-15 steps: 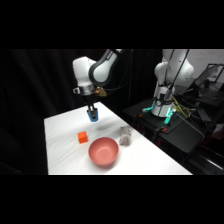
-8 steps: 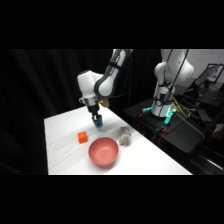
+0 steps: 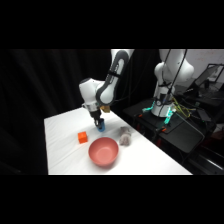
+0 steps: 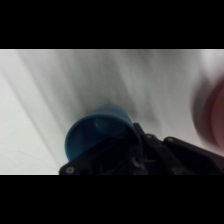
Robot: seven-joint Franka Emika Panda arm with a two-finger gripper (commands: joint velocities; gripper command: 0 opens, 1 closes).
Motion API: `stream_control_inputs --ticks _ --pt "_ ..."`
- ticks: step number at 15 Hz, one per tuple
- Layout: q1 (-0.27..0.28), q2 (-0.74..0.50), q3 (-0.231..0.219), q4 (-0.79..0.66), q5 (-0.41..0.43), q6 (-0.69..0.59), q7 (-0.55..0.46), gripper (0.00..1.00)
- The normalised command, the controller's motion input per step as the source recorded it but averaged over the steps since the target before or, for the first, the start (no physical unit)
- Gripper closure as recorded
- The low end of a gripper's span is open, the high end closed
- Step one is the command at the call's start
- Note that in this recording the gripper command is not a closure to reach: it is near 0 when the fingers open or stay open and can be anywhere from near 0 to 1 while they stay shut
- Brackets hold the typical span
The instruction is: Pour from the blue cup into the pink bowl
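Claw grips blue cup; pink bowl nearby

— Where's your gripper?
— Clamped on the blue cup, above the table near its far edge.
— And your pink bowl?
— Toward the near edge, orange cube and grey lump either side.
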Motion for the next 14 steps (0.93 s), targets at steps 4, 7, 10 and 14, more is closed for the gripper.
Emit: stream_control_inputs --ticks 4,7,10,14 --pt "0.066 -0.18 -0.015 -0.03 -0.105 -0.15 0.12 0.0" --pt "0.07 -0.28 -0.057 0.03 -0.188 -0.3 0.12 0.0" --pt "0.074 -0.37 -0.126 0.13 -0.28 -0.44 0.18 0.0" --pt "0.01 -0.45 -0.071 0.24 -0.171 -0.64 0.13 0.0"
